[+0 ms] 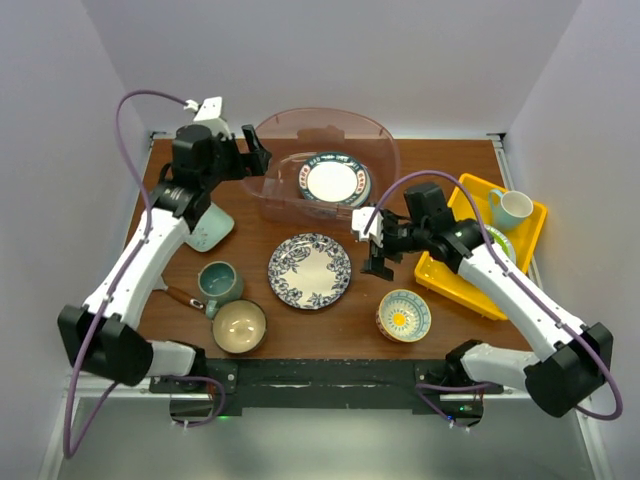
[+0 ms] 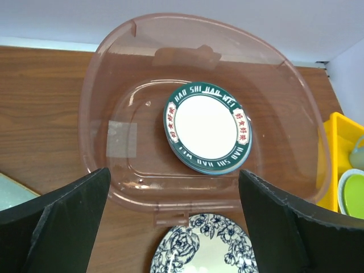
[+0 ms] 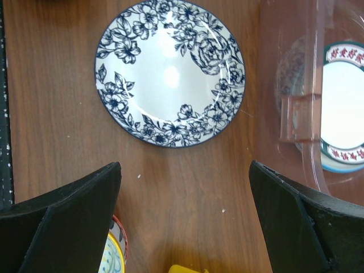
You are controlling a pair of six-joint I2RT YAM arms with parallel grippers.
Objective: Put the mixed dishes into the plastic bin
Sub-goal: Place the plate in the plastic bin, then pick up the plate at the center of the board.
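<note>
The translucent pinkish plastic bin stands at the back centre. Inside it lies a white plate with a green rim and red marks, stacked on another dish. My left gripper hangs open and empty at the bin's near left rim, looking down on that plate. My right gripper is open and empty, high over bare table right of the blue-patterned plate. A mint square dish, a teal mug, a tan bowl and a small patterned bowl sit on the table.
A flat yellow tray lies at the right, holding a pale mug and a lime-green plate. The right wrist view shows the blue plate ahead and the bin wall to its right.
</note>
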